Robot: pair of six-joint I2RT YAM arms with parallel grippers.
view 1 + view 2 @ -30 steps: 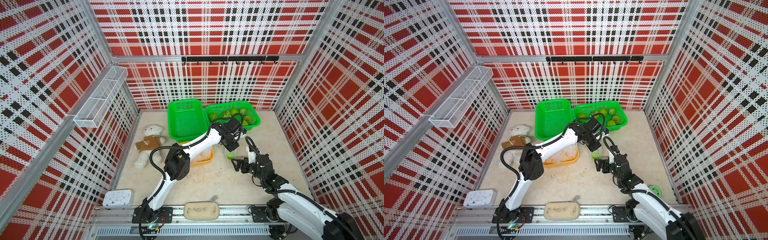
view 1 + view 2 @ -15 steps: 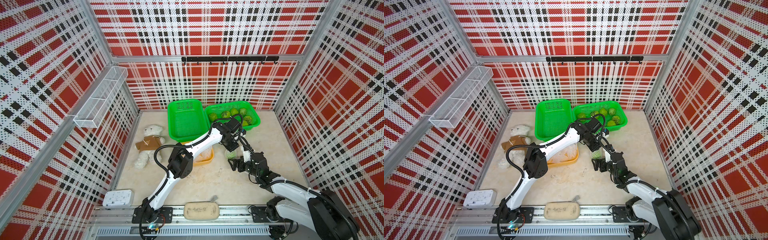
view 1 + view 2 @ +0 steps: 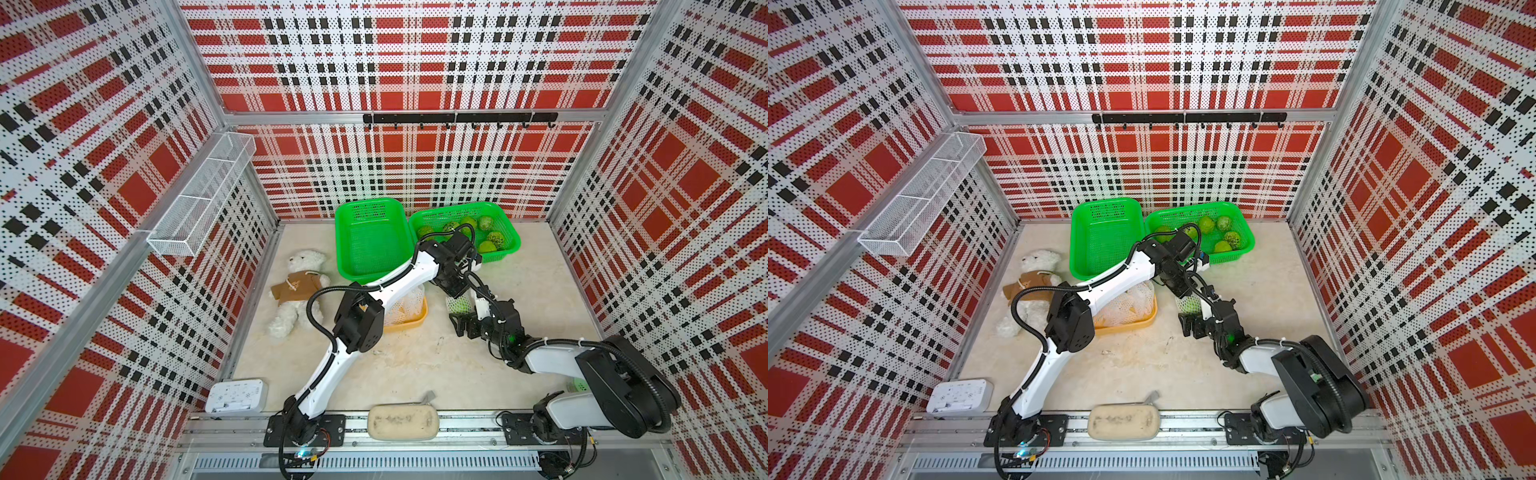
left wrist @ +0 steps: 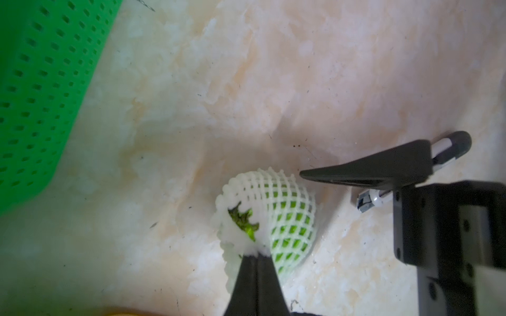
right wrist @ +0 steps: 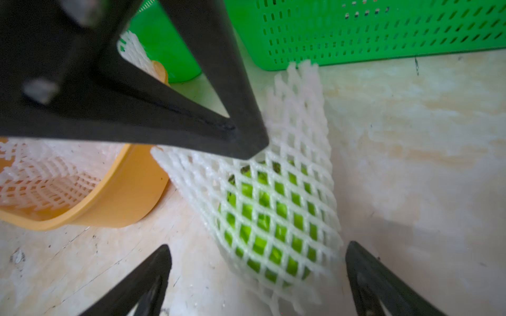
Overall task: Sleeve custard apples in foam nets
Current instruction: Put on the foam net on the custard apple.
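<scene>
The left gripper is clenched tight on the upper edge of a white foam net, pinching the mesh between its black fingertips. Inside that net sits one green custard apple. The netted fruit is at the middle of the marbled tabletop, slightly right. It is just nearer than the green basket holding the loose custard apples. Whether it rests on the surface or hangs just above it I cannot tell.

The right gripper is spread wide and grips nothing. Its two fingers stand on either side of the net's lower part, one tip just beside the mesh, and whether it touches is unclear.

Just left of the netted fruit is an orange tray with spare foam nets; the left arm reaches over it. A second green basket stands just left of the fruit basket. A white teddy bear lies well to the left. A white device and a beige pouch lie along the near edge.
</scene>
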